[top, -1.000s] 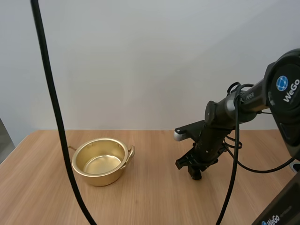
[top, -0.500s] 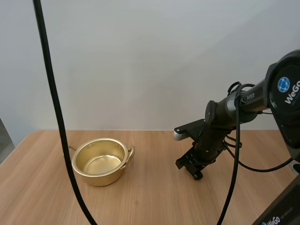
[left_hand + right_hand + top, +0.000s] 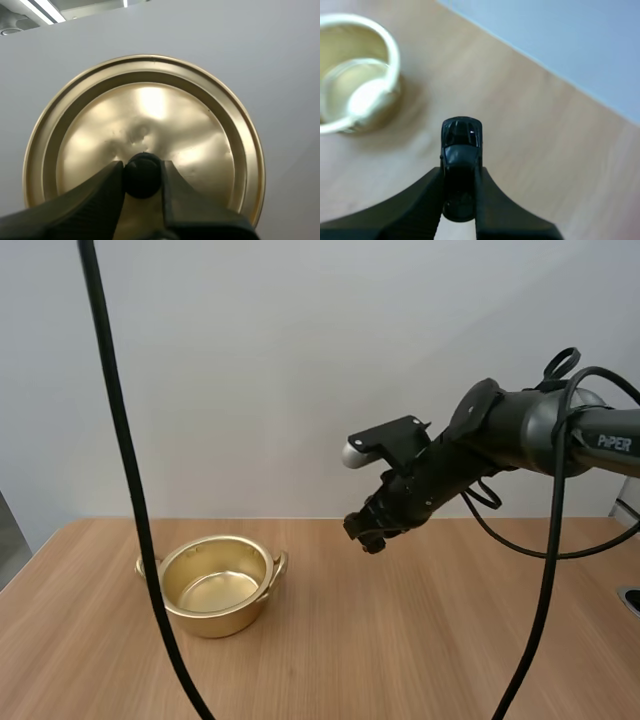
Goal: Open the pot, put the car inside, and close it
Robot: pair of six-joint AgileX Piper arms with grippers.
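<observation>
The lid (image 3: 190, 125) is gripped by the left claw (image 3: 142, 171); the car (image 3: 462, 137) is pinched in the right claw (image 3: 460, 176) above the counter (image 3: 545, 155).

Gold pot (image 3: 213, 585) open, upright on table (image 3: 400, 640); gold lid (image 3: 150, 115) gripped by black knob (image 3: 142, 175); small black car (image 3: 461, 150) pinched, aloft right of pot

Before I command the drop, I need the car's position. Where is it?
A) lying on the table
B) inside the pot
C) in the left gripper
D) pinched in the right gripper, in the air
D: the black car is pinched between the fingertips of the right gripper, which hangs in the air above the table, beside the open, empty pot.
</observation>
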